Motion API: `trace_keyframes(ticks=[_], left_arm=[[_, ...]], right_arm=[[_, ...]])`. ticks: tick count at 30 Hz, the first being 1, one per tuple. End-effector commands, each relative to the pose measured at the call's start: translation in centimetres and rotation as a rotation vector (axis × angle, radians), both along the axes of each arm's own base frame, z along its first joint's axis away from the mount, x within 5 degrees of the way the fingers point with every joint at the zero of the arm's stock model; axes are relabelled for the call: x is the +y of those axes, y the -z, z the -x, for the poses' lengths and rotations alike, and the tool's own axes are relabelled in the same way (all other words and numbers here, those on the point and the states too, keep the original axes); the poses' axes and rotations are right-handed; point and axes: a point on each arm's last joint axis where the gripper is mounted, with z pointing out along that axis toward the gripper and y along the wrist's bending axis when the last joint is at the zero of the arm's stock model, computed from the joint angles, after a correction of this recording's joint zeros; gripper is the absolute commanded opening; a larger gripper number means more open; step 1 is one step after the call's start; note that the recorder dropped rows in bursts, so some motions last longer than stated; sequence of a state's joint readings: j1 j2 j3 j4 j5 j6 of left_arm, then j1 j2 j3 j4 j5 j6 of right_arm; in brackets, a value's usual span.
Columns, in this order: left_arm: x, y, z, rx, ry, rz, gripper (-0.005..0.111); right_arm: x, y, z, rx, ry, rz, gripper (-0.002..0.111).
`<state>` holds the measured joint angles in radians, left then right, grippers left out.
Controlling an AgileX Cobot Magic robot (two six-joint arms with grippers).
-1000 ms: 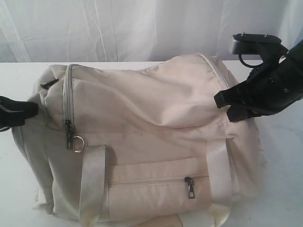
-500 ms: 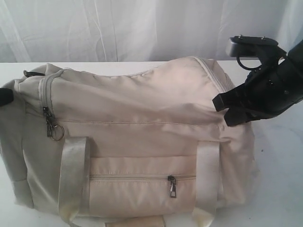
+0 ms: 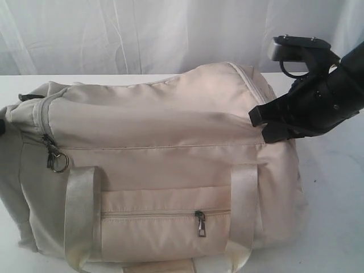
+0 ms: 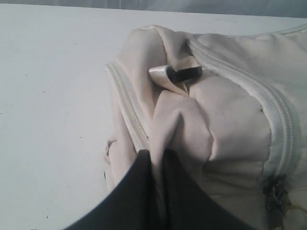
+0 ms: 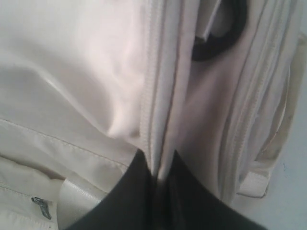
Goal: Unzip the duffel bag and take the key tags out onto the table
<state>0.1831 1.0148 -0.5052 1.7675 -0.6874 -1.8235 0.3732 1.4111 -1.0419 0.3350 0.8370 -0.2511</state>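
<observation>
Bag [image 3: 170, 148] lies on the table [image 3: 335, 216]. Left tool [image 4: 156, 155] closed, pinching a fabric fold at the bag's left end. Right tool [image 5: 160, 165] closed, pinching fabric beside the zip [image 5: 152, 86] at the upper right end.

Duffel bag [image 3: 170, 142] on table [image 3: 335, 227]; R jaws at right end, L jaws left.

soft, even, bright light; faint shadow under the duffel bag [image 3: 170, 153]; right wrist view blurred close up.
</observation>
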Motion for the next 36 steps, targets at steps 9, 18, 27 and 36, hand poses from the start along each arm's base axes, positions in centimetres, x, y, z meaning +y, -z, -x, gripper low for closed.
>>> trace_keyframes(ticks=[9, 18, 27, 36], left_arm=[[1.7, -0.1, -0.1, -0.03, -0.153, -0.096, 0.0], [1.1, -0.1, 0.0, -0.03, -0.092, -0.068, 0.0], [0.8, -0.1, 0.0, -0.03, -0.066, -0.056, 0.0], [0.7, -0.2, 0.1, -0.03, -0.047, -0.047, 0.0]], right_arm=[[-0.7, -3.1, -0.8, -0.203, -0.003, 0.023, 0.062], [6.9, -8.5, 4.0, -0.588, -0.567, -0.329, 0.062], [20.4, 3.2, 6.8, -0.373, -0.726, -0.297, 0.052], [25.2, 2.9, 7.2, -0.523, -0.635, -0.307, 0.052]])
